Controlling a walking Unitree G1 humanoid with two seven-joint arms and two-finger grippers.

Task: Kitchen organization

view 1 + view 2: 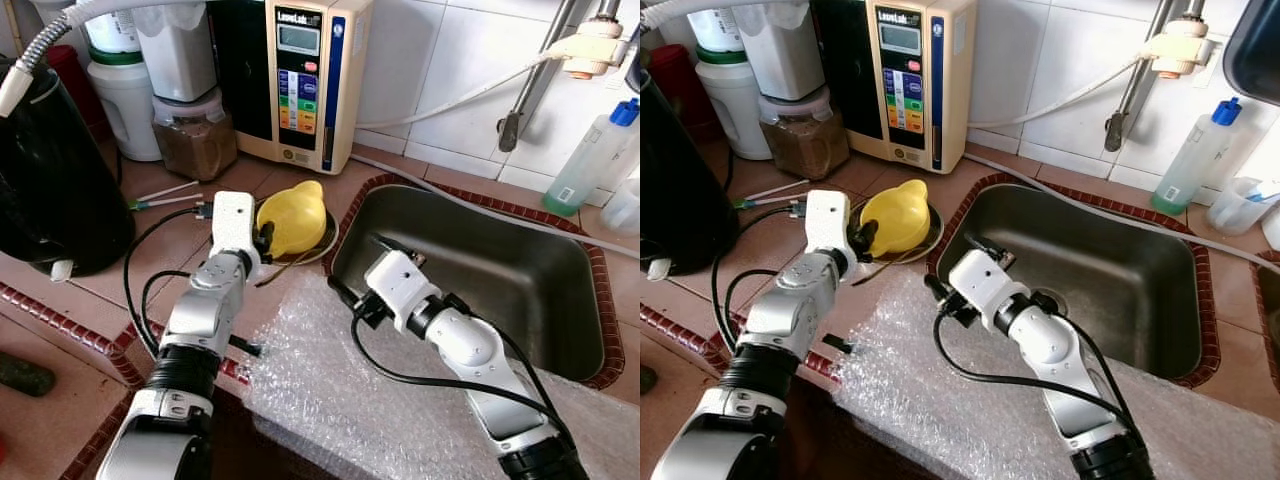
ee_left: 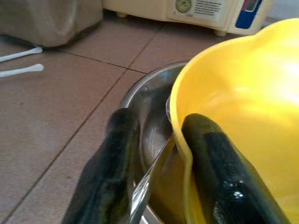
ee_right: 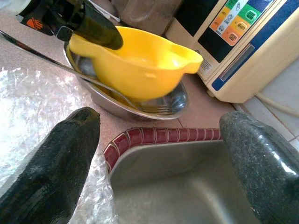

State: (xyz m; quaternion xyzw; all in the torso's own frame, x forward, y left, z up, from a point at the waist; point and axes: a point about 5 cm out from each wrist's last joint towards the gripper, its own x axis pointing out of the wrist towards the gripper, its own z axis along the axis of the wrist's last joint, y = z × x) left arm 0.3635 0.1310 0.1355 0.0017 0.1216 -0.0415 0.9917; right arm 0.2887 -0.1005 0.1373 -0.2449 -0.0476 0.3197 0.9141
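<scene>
— Left wrist view: what sat in the shallow steel dish?
— A yellow plastic bowl and a metal fork. The left gripper had its two fingers open astride that bowl's rim.
— And the right gripper?
— Spread wide and holding nothing, at the edge of the steel sink, above clear bubble wrap.
— Around them?
— A cream water ioniser stood behind, against the tiles.

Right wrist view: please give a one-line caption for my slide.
Open right tool hovers over the sink edge, facing the yellow bowl whose rim is between the left tool's open fingers.
</scene>
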